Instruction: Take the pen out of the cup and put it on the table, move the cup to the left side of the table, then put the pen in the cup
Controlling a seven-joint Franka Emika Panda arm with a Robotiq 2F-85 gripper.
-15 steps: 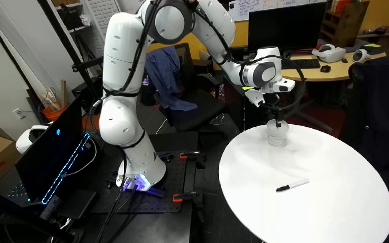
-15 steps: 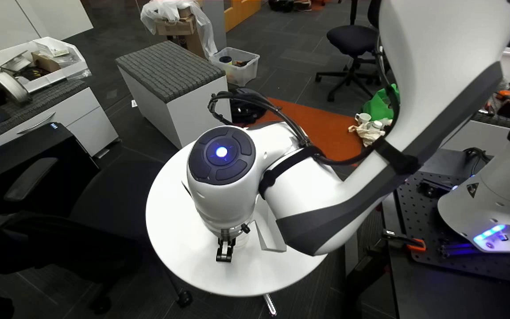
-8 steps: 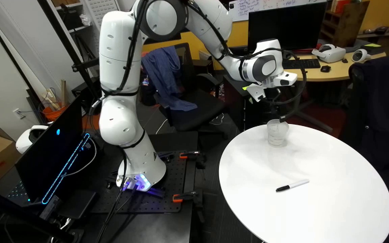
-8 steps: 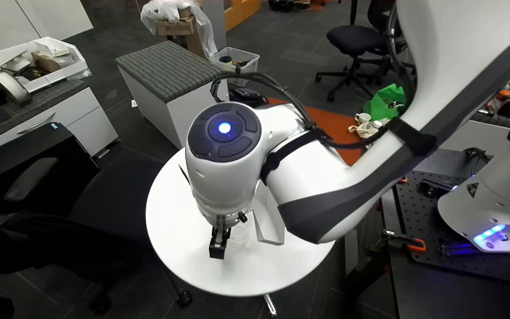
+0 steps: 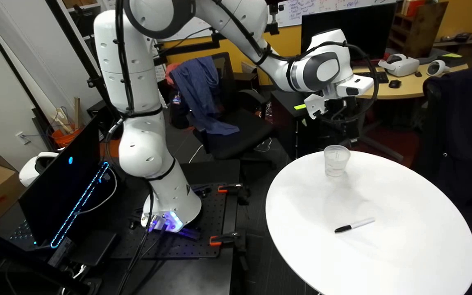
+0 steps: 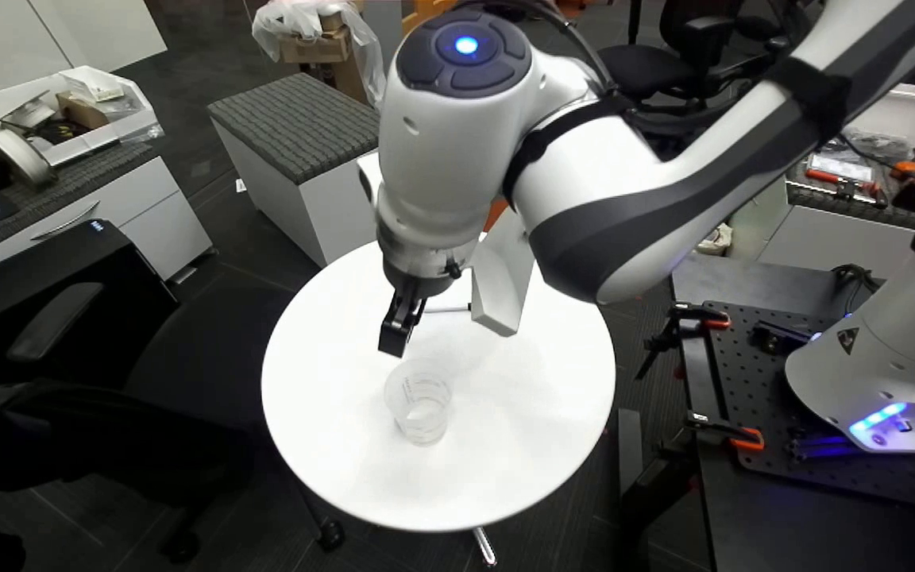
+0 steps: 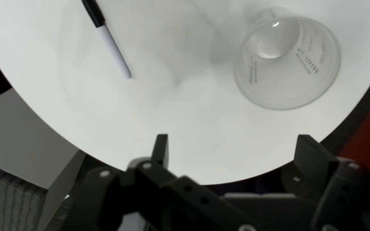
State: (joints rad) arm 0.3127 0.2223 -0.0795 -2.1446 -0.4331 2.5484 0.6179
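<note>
In the wrist view, printing on the cup is illegible; the end effector is spread wide, clear of it. In both exterior views, the pen lies on the desk, apart from the cup.

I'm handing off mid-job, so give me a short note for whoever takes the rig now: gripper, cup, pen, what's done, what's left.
Gripper: open, holding nothing.
Cup: upright on the table near its edge, nothing visible inside.
Pen: lying on the table, black cap on, apart from the cup.
Done: pen out and down; cup seems to be on the robot's left side of the table, so probably moved.
Remaining: put the pen in the cup.
</note>
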